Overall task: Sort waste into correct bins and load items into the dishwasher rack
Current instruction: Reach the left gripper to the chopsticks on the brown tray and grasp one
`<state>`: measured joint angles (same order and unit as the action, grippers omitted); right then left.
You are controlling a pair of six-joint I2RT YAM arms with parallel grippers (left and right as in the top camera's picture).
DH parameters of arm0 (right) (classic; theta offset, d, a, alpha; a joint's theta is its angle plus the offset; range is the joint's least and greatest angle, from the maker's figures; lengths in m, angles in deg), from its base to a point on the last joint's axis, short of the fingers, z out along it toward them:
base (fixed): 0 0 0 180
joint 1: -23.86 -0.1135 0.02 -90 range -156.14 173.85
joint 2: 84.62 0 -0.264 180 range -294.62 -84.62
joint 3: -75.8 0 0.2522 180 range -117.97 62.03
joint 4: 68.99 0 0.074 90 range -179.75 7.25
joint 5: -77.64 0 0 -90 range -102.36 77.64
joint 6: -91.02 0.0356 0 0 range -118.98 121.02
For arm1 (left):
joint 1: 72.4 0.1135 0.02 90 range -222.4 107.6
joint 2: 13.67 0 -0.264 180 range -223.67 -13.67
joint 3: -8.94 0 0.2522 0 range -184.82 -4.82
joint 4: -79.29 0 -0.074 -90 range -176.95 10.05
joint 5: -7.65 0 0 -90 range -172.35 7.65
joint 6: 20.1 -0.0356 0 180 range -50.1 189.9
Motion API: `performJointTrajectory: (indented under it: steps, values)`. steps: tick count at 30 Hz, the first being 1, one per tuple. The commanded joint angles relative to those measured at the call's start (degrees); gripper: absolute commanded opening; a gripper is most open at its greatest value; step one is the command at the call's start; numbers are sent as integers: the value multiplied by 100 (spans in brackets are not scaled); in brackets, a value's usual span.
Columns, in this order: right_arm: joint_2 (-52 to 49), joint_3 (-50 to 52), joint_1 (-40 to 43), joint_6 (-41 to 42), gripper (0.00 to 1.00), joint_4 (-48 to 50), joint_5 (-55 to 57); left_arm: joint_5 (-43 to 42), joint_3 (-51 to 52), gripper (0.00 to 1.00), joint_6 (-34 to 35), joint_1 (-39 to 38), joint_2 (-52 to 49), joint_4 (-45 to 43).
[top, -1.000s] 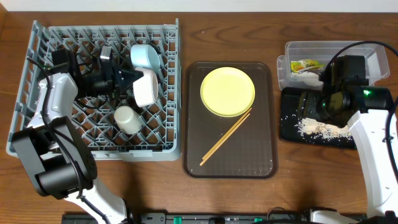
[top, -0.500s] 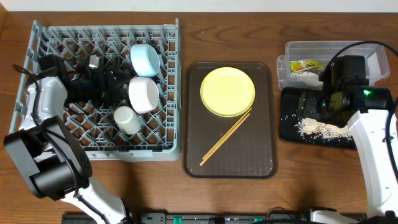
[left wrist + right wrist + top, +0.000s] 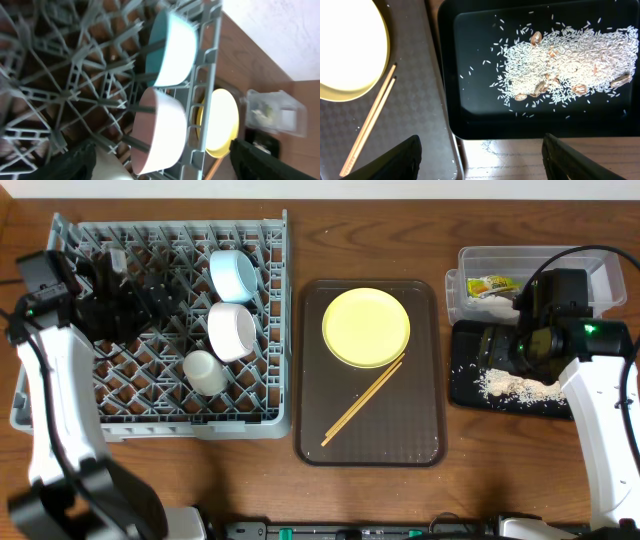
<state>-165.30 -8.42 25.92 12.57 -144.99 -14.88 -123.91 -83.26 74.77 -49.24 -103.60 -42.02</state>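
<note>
The grey dishwasher rack [image 3: 60, 395] holds the light-blue bowl [image 3: 233, 274], the white bowl [image 3: 232, 330] and the small white cup [image 3: 205, 372]. My left gripper [image 3: 170, 298] hovers over the rack, left of the two bowls, open and holding nothing. Its wrist view shows the light-blue bowl [image 3: 172, 47] and the white bowl [image 3: 160, 130] standing on edge among the pegs. The yellow plate [image 3: 366, 327] and chopsticks [image 3: 362, 402] lie on the brown tray [image 3: 370, 445]. My right gripper [image 3: 480, 165] hangs open above the black tray [image 3: 470, 120], which holds the rice scraps [image 3: 565, 60].
The clear tub [image 3: 530, 262] behind the black tray [image 3: 465, 385] holds the green-and-yellow wrapper [image 3: 492, 284] and something white beside it. The right arm and its cable cover part of both bins. Bare wooden table runs along the front.
My left gripper has opened, let go of the white bowl and drawn back to the left. The white bowl now rests in the rack. The right arm has not moved.
</note>
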Motion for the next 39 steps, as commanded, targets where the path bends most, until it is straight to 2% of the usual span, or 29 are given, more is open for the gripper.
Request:
performJointTrajectory:
  steps: [1,8,14,20,24,30,34,39]
  values:
    - [48,-76,76,70,75,9,79,896,-83,90,-7,-522,382,-4]
    - [48,-76,74,127,76,4,79,1884,-81,91,-9,-2175,439,-101]
    - [48,-76,76,127,76,7,79,3008,-76,92,-61,-3794,186,-584]
    - [48,-76,76,127,76,-55,81,3477,-76,92,-592,-5053,-424,-1228]
    - [48,-76,76,127,77,-61,107,3497,-76,91,-671,-5576,-905,-1239]
    - [48,-76,76,125,77,-76,131,3501,-74,91,-654,-6192,-1445,-271]
    - [48,-76,76,125,78,-76,186,3499,-15,91,-407,-6356,-1668,192]
    - [48,-76,76,125,78,-83,186,3501,197,91,-216,-6369,-1921,190]
